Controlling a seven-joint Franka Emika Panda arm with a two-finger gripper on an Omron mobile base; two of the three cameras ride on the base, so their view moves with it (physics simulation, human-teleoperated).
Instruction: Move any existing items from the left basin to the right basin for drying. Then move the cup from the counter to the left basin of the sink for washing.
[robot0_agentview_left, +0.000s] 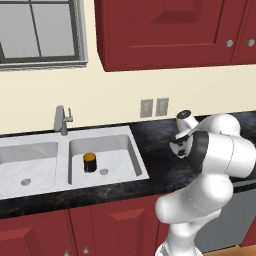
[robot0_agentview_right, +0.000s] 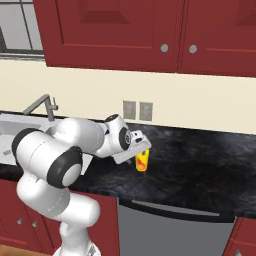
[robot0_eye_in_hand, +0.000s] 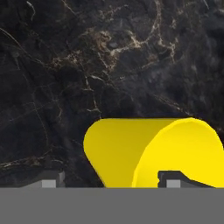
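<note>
Yellow cup upright on black desk, right of sink; gripper open astride it.

The scene is viewed from behind the arm, forward and down: the left base view is angled across the sink and counter, the right base view across the counter toward the cup. Counter and faucet are shared. The hand view is held close above the cup.
</note>
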